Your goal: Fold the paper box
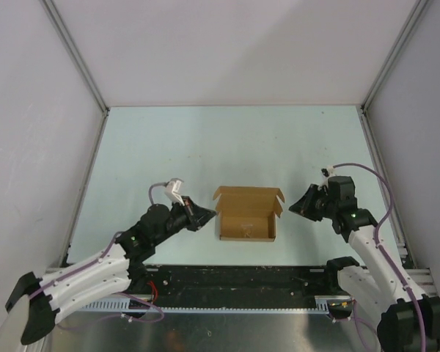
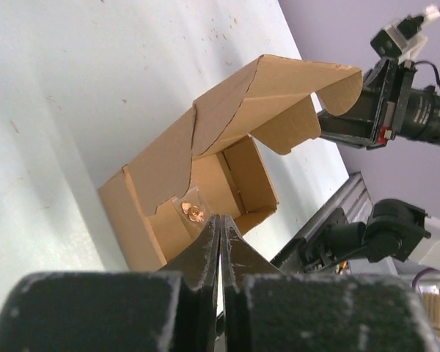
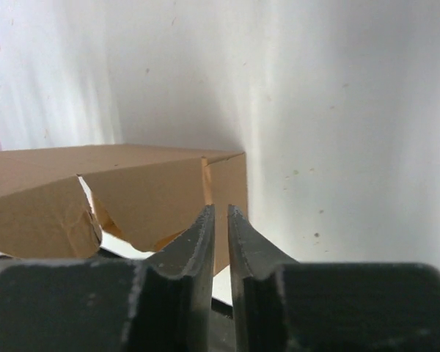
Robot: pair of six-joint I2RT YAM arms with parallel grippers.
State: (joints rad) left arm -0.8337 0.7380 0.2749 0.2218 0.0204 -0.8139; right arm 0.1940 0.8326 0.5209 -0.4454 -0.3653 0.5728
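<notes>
- Location: the paper box [image 1: 247, 220] sits on the pale bench [image 1: 169, 147], at the centre of the top view and slightly below mid-height.
- Left fingers [image 1: 209, 217]: pressed together, gripping nothing. Their tip lies at the box's left end wall, about level with its middle. Contact with the cardboard cannot be confirmed.
- Right fingers [image 1: 295, 207]: parted by a thin slit, with nothing between them. They point at the box's right end, near it, with a strip of bare bench between.
- The box lies between the two tips, and both aim inward along its length.
- Orientation: the long axis runs left to right across the top view, with the open mouth upward. The lid flap [image 1: 248, 196] stands raised along the long edge nearer the top of the frame. Its two side tabs splay outward at the corners.
- Left wrist view: the lid flap arches over the cavity toward the upper right. The fingers at lower centre cover the box's nearest edge.
- Right wrist view: only the outer brown walls and a tab with a curved cut edge show, in the left half. The frame's left border cuts the box off, and the interior is hidden.
- A small glinting item [image 2: 193, 211] with an orange tint lies on the box floor. What it is cannot be made out.
- In the left wrist view, the right fingers are partly hidden behind the lid flap at upper right.
</notes>
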